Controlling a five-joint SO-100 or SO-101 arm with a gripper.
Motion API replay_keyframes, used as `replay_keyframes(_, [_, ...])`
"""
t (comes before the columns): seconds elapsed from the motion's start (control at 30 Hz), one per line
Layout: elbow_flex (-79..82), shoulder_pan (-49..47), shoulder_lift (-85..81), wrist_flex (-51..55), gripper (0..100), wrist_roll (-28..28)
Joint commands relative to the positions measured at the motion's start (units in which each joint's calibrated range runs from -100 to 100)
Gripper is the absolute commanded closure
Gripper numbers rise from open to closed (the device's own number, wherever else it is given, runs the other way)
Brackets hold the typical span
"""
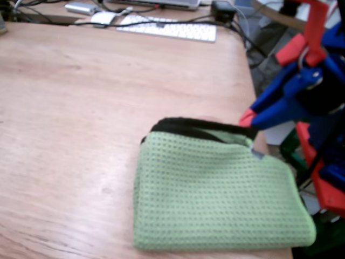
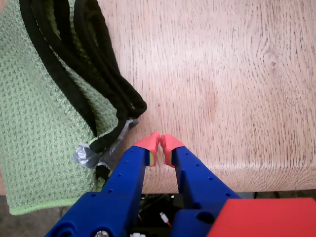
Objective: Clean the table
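We judge the job barely begun, if begun at all. The green waffle-weave cloth with its black edging lies folded on the bench, at the corner nearest the arm in the fixed view, one side of it reaching the bench edge. Nothing in either view shows it gripped or pressed down. The gripper hangs just beside the cloth, close to its black-trimmed corner, over bare wood near the bench edge; in the wrist view its red-tipped jaws are pressed together with nothing between them, and they look just apart from the fabric. A small grey scrap, perhaps tape or a tag, sticks out from the cloth right beside the blue jaw; we cannot tell what it is.

What seems left, in our reading: part the jaws, take hold of the cloth, and drag it across the wide stretch of wood beyond the cloth. We see no obvious crumbs or spills on that wood, so we cannot say how much wiping it needs.

As for writing, we find none that can be read. Far beyond the cloth, at the back of the bench, a white keyboard and a white mouse lie among cables, too blurred for any key legend or brand, and the arm shows no readable label
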Motion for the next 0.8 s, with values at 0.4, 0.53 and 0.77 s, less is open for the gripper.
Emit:
replay_keyframes(0.4, [-12.3,0.0,-0.2,-0.4,98,0.2])
replay_keyframes(0.53, [-32.5,-0.5,0.9,-0.2,98,0.4])
replay_keyframes(0.77, [-61.2,-0.3,42.1,0.7,94,14.5])
